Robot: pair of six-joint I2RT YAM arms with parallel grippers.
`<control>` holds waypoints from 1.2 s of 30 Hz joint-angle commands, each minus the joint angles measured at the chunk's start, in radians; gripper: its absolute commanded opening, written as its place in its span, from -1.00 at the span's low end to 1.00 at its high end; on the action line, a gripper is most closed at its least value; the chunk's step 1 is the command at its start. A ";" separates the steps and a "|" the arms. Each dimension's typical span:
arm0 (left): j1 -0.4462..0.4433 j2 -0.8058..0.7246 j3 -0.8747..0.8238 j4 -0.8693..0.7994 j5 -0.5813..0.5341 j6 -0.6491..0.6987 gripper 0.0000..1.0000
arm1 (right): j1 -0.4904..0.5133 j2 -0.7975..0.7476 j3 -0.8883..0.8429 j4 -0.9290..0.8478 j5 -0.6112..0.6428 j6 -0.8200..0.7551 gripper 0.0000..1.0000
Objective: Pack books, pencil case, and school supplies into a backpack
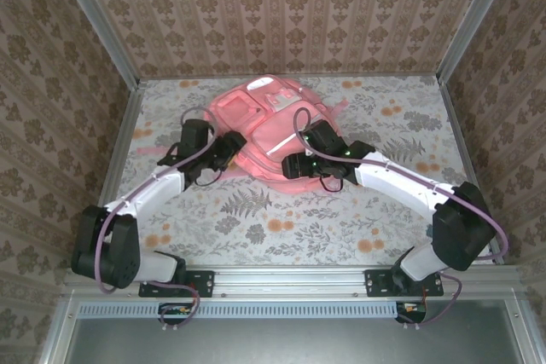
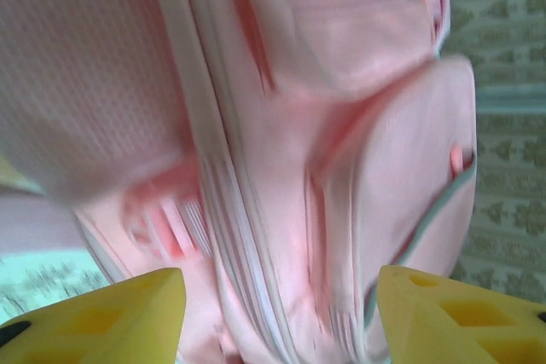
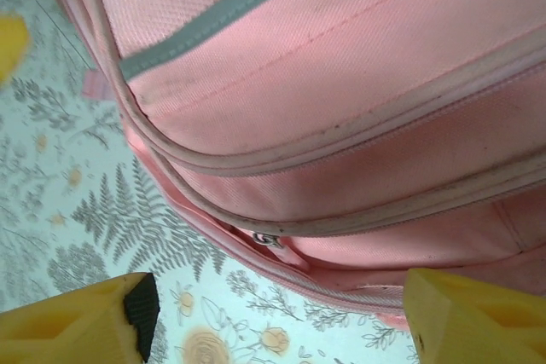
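Backpack [image 1: 269, 125] lies pockets-up at the far middle of the floral table [image 1: 256, 228]. You will find the left gripper [image 2: 277, 317] against its left flank and the right gripper [image 3: 281, 317] at its near right edge (beside a zip pull [image 3: 266, 239]). Both grippers stand with jaws spread wide.

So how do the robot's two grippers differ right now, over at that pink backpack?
The left gripper is at the backpack's left side, facing its front pockets; the right gripper is at its near right edge, facing the zip seams. A metal zip pull sits ahead of the right gripper; a long pale seam runs ahead of the left gripper. Both have yellow fingers standing apart, holding nothing.
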 commanded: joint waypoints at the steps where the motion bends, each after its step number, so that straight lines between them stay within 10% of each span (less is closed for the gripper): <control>1: -0.060 -0.040 -0.057 0.064 -0.003 -0.084 0.19 | -0.012 -0.065 -0.036 0.027 -0.012 0.036 0.67; 10: -0.257 0.006 -0.141 0.247 -0.093 -0.253 -0.08 | -0.031 -0.091 -0.075 0.041 -0.004 0.071 0.77; 24: -0.287 0.158 -0.167 0.463 -0.131 -0.350 -0.33 | -0.037 -0.091 -0.086 0.043 -0.019 0.086 0.68; 36: -0.278 0.098 -0.151 0.446 -0.153 -0.339 -0.83 | -0.006 -0.022 -0.066 0.006 0.016 -0.108 0.18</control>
